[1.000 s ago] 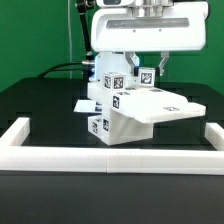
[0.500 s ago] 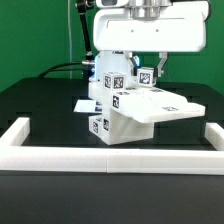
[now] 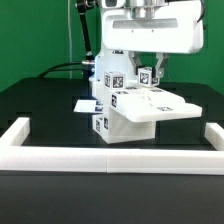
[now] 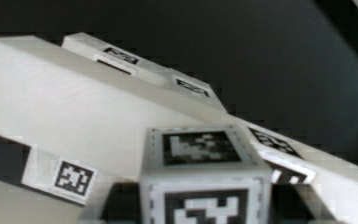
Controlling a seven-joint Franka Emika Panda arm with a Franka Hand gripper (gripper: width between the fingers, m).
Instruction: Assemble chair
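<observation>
The partly built chair (image 3: 140, 112) stands mid-table: a white blocky body with a flat seat slab (image 3: 165, 108) sticking out to the exterior view's right, and tags on several faces. A small white tagged block stands upright above the slab's back part. My gripper (image 3: 147, 76) is shut on that block from above. In the wrist view the block (image 4: 202, 150) fills the near field with its tags facing the camera, and a dark finger (image 4: 155, 190) presses on each side of it. My gripper (image 4: 206, 205) sits over the pale chair body (image 4: 69, 100). Where the block meets the slab is hidden.
A low white border rail (image 3: 110, 158) runs along the table's front and turns back at both ends (image 3: 18, 130). The marker board (image 3: 84, 104) lies flat behind the chair on the exterior view's left. The tabletop is black, with a green backdrop behind.
The arm's white head has turned. The block stays in the grip and the chair has turned slightly.
</observation>
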